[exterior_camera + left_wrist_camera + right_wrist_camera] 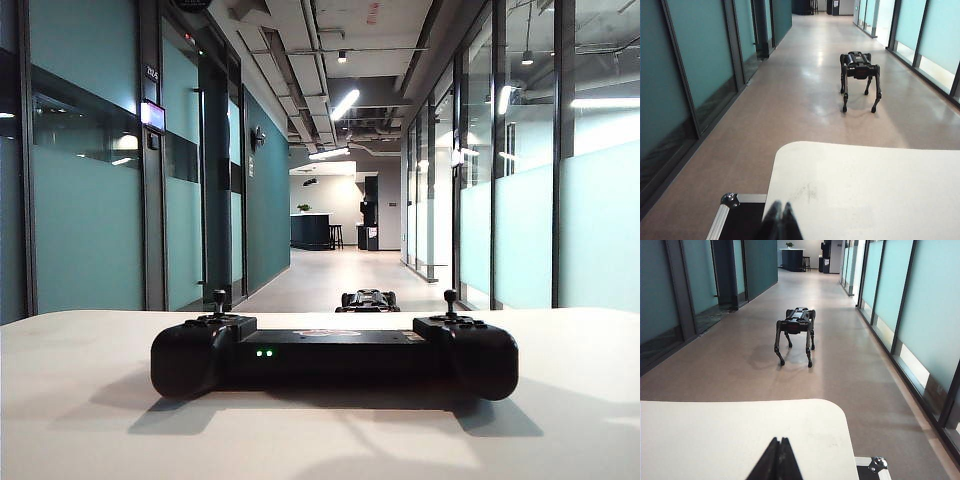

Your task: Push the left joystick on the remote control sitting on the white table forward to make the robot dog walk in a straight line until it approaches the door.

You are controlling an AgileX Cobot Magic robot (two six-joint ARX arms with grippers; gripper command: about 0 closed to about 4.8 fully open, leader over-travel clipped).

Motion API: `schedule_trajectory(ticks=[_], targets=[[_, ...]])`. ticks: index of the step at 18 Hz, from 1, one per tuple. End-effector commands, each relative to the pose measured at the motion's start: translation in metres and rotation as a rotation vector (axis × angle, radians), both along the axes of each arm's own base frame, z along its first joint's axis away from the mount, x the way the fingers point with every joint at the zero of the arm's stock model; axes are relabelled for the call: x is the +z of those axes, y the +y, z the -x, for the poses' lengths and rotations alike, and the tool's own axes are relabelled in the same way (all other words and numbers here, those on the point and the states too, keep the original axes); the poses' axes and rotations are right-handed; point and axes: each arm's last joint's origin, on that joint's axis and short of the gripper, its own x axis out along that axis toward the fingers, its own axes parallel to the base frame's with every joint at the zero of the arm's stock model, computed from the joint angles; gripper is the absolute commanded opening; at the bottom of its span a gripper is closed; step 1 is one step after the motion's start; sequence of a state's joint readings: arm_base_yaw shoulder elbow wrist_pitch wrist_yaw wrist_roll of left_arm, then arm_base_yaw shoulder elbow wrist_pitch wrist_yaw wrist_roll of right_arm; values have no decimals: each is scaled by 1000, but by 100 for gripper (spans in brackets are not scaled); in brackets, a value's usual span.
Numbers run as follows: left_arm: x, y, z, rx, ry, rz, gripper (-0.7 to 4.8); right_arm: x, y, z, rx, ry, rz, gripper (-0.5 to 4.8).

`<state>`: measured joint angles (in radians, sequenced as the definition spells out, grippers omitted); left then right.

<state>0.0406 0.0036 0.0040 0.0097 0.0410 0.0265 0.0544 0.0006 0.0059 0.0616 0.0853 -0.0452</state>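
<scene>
Only the tips of each black end effector are seen: the left end effector [779,220] and right end effector [776,462] taper to matte, pointed wedges

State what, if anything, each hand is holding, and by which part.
Nothing. The left hand and right hand are both shut and empty above the table; neither reaches the remote.

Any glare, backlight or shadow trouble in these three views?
Exterior view: bright corridor backlights the remote control, leaving it near-silhouette with shadow on the white table. Left wrist view: ceiling-light glare on floor beside the robot dog. Right wrist view: evenly lit, sharp.
</scene>
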Motion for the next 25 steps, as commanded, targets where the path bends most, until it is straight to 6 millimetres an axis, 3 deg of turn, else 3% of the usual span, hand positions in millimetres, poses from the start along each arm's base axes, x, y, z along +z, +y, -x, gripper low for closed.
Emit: schedule_trajectory(ticks=[1, 9, 13, 17, 25], targets=[[3, 0, 0, 5, -24, -4, -5, 0, 0, 0, -3, -16, -1, -1], [7, 1, 1, 19, -64, -1, -5, 14, 0, 3, -3, -46, -3, -1], [11, 1, 1, 19, -102, -2, -5, 43, -1, 12, -3, -90, -5, -2], [31, 0, 6, 14, -142, 60, -5, 74, -1, 18, -1, -80, -9, -3], [68, -3, 3, -108, -82, 151, -5, 145, 3, -3, 80, 93, -71, -3]])
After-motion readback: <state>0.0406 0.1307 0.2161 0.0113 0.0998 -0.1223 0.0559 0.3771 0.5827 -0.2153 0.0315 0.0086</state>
